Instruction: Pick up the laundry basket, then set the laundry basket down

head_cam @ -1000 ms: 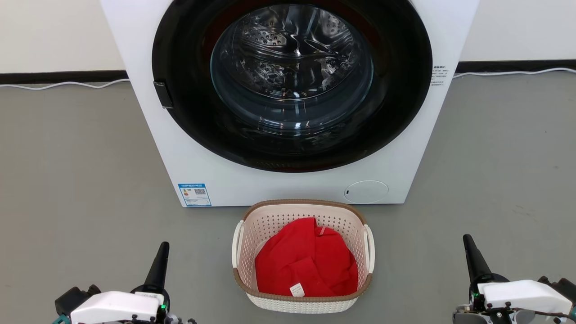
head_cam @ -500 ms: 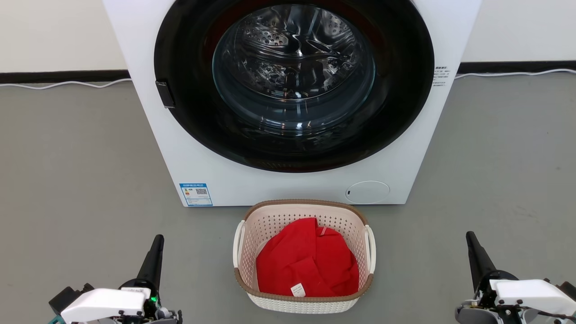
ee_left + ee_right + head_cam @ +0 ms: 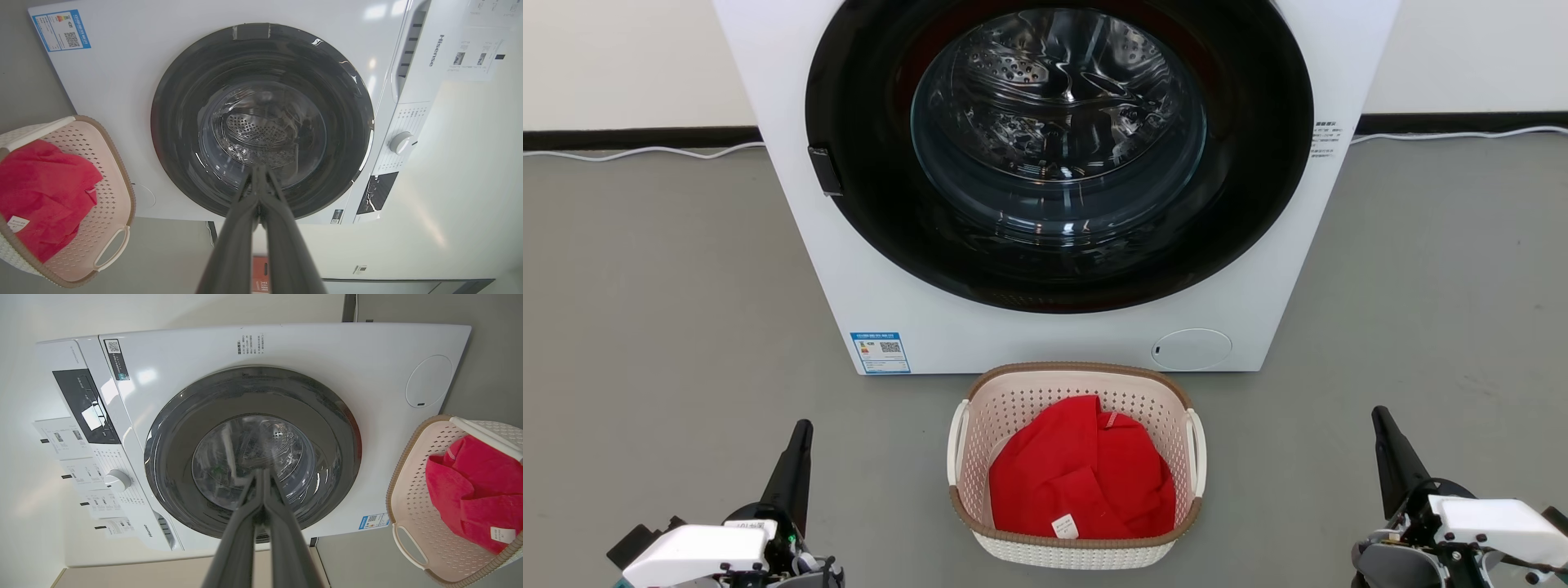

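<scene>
The laundry basket [image 3: 1075,545] is a cream perforated tub with a brown rim and white side handles. It stands on the grey floor just in front of the washing machine, with a red garment [image 3: 1082,478] inside. My left gripper [image 3: 803,426] is shut and empty, well to the basket's left. Far off to the basket's right, my right gripper [image 3: 1379,412] is shut and empty too. The basket [image 3: 107,196] sits at the left of the left wrist view, past the shut left gripper [image 3: 258,168]. In the right wrist view the basket [image 3: 412,498] lies at the right edge, beside the shut right gripper [image 3: 260,472].
A white front-loading washing machine [image 3: 915,327] with a closed dark glass door [image 3: 1058,147] rises directly behind the basket. Bare grey floor [image 3: 670,327] stretches on both sides. A white cable [image 3: 637,153] runs along the dark skirting at the back wall.
Both grippers have turned a little, almost in place, staying shut. The head camera has drifted slightly. The basket has not moved.
</scene>
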`<state>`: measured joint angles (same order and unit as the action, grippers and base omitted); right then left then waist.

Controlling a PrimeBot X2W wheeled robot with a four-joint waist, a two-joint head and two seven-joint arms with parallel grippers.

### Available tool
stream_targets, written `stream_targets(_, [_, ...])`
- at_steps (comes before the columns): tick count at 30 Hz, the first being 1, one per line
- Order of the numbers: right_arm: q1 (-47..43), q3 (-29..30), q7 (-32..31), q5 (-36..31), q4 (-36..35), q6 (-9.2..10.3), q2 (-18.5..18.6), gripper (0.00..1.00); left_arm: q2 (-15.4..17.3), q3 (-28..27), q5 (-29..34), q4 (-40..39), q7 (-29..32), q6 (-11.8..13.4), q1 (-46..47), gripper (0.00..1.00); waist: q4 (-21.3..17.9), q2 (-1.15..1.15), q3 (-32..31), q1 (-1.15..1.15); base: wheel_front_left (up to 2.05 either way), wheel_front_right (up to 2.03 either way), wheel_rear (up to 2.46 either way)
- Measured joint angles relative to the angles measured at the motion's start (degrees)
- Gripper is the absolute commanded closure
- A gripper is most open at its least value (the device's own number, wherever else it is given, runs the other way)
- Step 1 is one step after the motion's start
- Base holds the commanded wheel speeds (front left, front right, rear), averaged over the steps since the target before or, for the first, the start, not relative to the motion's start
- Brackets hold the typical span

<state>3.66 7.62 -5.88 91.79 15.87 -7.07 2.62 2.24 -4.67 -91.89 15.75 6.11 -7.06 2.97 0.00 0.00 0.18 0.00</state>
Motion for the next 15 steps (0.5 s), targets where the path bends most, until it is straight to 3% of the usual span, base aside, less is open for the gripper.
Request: stream_targets(15, [0.00,0.01,0.00,0.00,-0.02,0.00,0.00,1.00,0.00,-0.03,0.00,-0.03,0.00,-0.01,0.01,1.00,0.00,0.00,0.00,0.00,0.00,0.00,0.00])
